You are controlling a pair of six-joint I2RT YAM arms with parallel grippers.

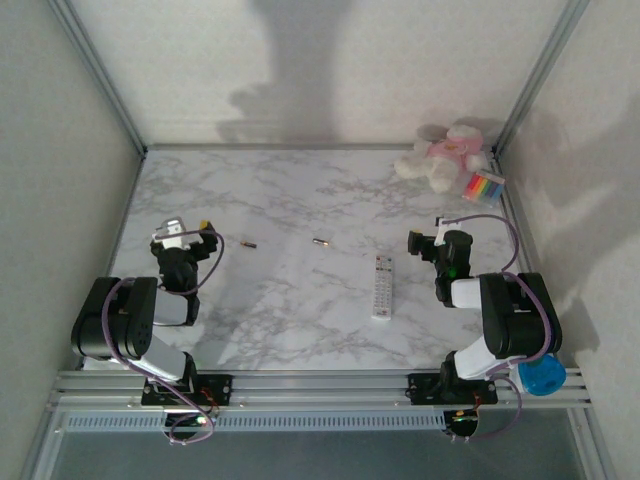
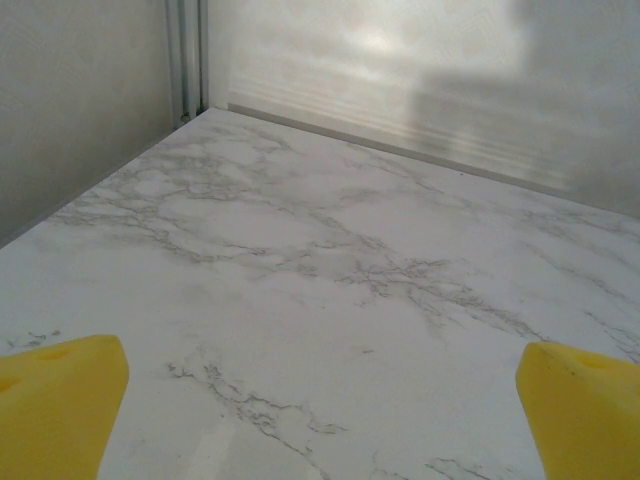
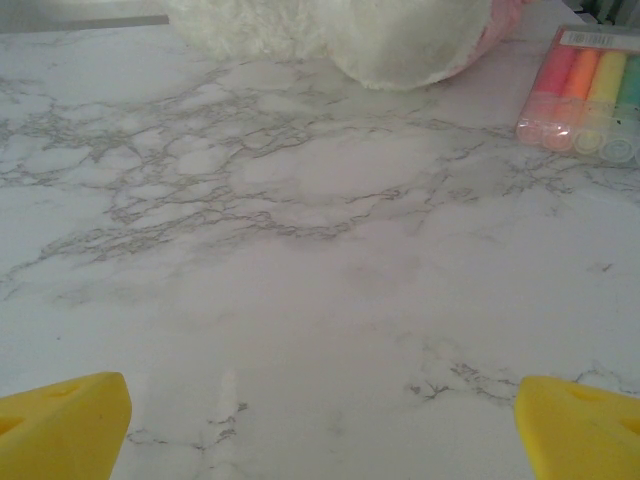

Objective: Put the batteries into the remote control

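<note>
The slim white remote control (image 1: 382, 287) lies lengthwise on the marble table, right of centre, buttons up. Two tiny dark batteries rest apart on the table: one (image 1: 249, 241) left of centre, the other (image 1: 321, 241) near the middle. My left gripper (image 1: 184, 236) sits at the left side, left of the nearer battery, open with its yellow fingertips (image 2: 60, 400) wide over bare marble. My right gripper (image 1: 428, 240) sits right of the remote, open too, its yellow fingertips (image 3: 65, 425) spread with nothing between them.
A white and pink plush toy (image 1: 443, 155) lies at the back right corner, with a multicoloured striped pack (image 1: 484, 187) beside it, the pack (image 3: 590, 95) ahead of my right gripper. Grey walls and metal posts enclose the table (image 1: 300, 310).
</note>
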